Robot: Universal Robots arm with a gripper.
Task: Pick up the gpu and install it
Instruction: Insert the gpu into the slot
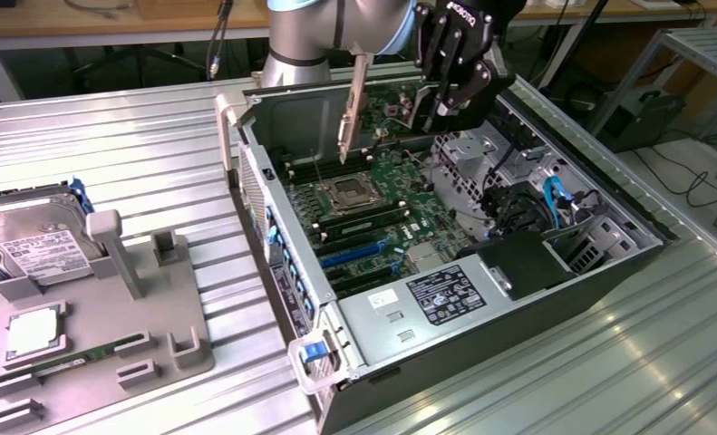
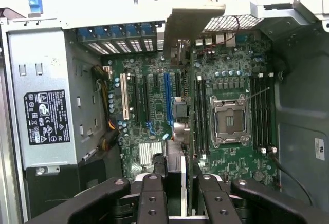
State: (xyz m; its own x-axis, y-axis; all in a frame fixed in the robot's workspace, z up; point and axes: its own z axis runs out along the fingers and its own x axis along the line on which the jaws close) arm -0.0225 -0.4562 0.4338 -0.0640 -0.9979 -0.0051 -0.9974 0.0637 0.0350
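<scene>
The arm was observed at upper centre of the exterior view, reaching down over the open computer case (image 1: 600,272); the gripper (image 1: 437,113) was pointed downward above the motherboard (image 1: 376,195); its jaws were seen partly closed upon the gpu (image 1: 389,122), held edge-on and upright, silver bracket (image 1: 355,109) towards the exterior view's left; in the wrist view the gpu (image 2: 180,54) was seen above the blue slot (image 2: 167,98), clear of it.

arm (image 1: 322,32): silver-grey tube, blue cap | hand (image 1: 437,113): black, screwed links
</scene>
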